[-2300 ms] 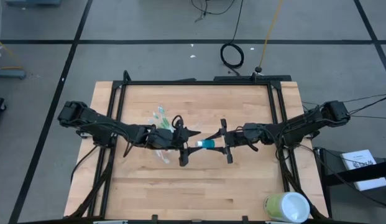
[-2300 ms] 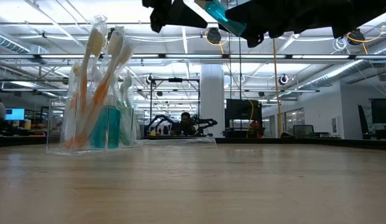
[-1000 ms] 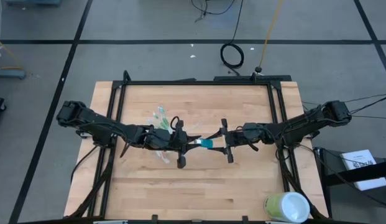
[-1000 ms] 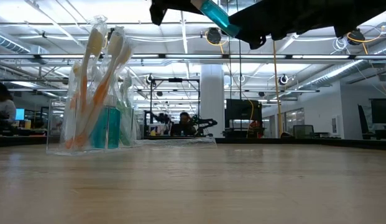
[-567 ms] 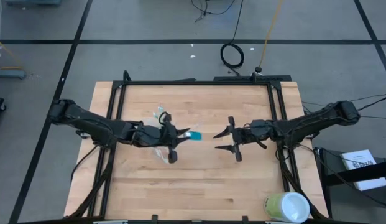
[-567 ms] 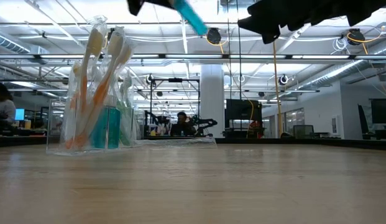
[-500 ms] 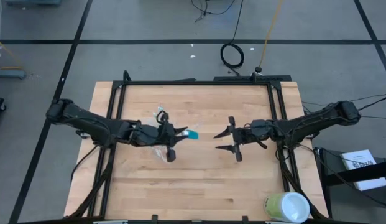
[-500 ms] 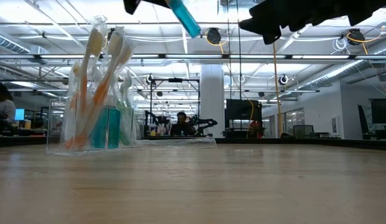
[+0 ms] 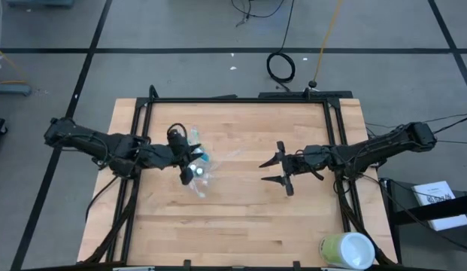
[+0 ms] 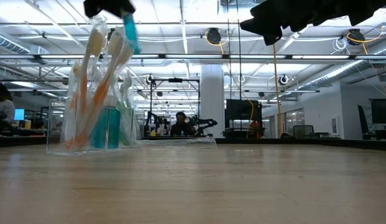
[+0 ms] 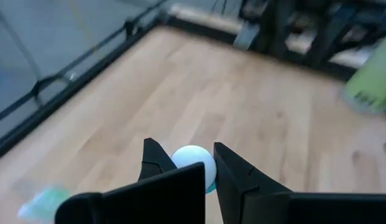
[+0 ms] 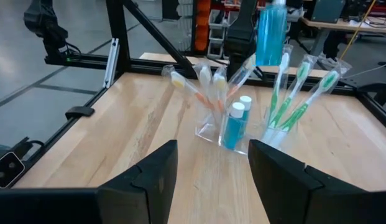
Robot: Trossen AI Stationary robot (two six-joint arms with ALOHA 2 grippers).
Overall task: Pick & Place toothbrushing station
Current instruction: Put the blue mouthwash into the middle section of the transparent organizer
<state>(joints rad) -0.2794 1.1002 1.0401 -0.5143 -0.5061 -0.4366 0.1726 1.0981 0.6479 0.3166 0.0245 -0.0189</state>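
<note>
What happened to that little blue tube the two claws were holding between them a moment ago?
The right claw let go and drew back toward its own side, open. The left claw kept the blue tube and carried it leftward over the clear holder, where it hangs cap up. The toothbrushes, the two tubes already inside and the large green cup stayed put.

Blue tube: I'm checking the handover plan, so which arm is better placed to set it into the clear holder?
The left. Its gripper is shut on the blue tube, hanging above the clear holder. The right gripper is open, empty, and off to the side.
</note>
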